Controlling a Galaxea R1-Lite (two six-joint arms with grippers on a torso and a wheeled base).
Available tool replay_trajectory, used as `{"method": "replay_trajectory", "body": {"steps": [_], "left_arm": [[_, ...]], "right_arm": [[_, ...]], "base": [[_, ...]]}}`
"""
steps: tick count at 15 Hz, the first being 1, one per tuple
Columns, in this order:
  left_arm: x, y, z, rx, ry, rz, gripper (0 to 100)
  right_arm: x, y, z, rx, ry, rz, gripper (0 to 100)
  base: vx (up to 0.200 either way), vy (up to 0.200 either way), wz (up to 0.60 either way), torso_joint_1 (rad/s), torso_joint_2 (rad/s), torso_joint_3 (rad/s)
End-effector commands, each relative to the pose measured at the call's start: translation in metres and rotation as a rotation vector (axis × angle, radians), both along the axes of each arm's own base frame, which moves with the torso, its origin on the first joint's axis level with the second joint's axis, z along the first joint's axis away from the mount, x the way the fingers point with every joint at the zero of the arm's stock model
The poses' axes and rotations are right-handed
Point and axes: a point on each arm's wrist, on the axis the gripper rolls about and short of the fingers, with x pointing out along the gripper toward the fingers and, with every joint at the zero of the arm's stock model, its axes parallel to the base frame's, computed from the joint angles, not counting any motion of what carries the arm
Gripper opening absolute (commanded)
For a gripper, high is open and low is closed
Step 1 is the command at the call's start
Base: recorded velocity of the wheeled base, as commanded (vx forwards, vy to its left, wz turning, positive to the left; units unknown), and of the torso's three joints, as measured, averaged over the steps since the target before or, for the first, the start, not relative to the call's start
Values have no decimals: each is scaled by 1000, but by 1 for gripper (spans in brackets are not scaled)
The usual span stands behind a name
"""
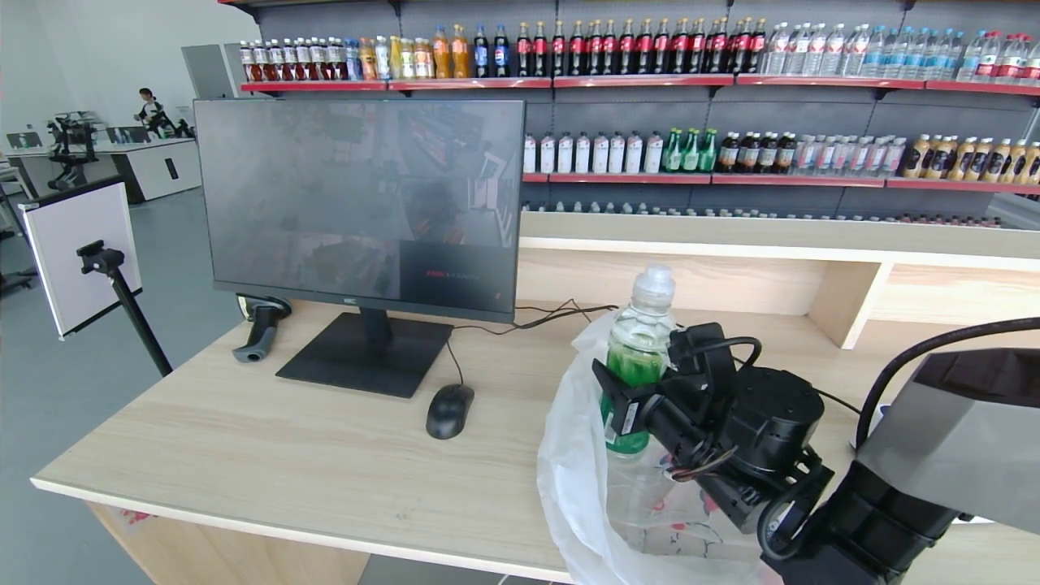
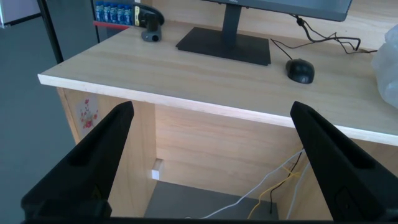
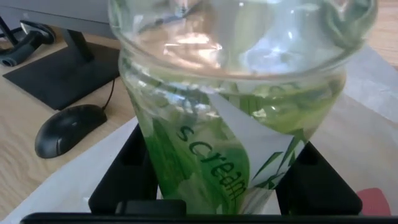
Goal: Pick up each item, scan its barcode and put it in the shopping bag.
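A clear bottle (image 1: 639, 357) with a green label and a pale cap stands upright in my right gripper (image 1: 630, 398), which is shut on its middle. The bottle hangs over the mouth of the white plastic shopping bag (image 1: 581, 487) at the front right of the desk, its base down inside the bag. In the right wrist view the bottle (image 3: 236, 118) sits between the black fingers (image 3: 127, 168). A black handheld barcode scanner (image 1: 258, 329) rests at the monitor's left. My left gripper (image 2: 208, 162) is open, low in front of the desk's edge (image 2: 186, 99), holding nothing.
A monitor (image 1: 361, 203) on a black stand, a black mouse (image 1: 449, 410) and cables lie on the wooden desk (image 1: 244, 455). A raised wooden counter runs behind it, with drink shelves beyond. A tripod stand (image 1: 122, 301) is off the desk's left side.
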Motion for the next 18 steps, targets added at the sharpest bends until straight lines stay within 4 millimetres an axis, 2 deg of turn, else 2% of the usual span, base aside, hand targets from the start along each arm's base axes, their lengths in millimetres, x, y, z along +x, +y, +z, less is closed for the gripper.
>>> {"method": "replay_trajectory", "body": {"steps": [1,11,12,18], "left_arm": [[0,0,0,0,-1,0,100],[0,0,0,0,-1,0,100],[0,0,0,0,-1,0,100],[0,0,0,0,-1,0,100]], "right_arm": [[-2,-1,-2,-6,8,0,0],[-8,0,-7,-22,31,14,0],[-9,0,-7,-24,33,14,100],[-13,-3,-3,-12,34,14,100]], "base": [[0,0,0,0,0,0],[0,0,0,0,0,0],[0,0,0,0,0,0],[0,0,0,0,0,0]]}}
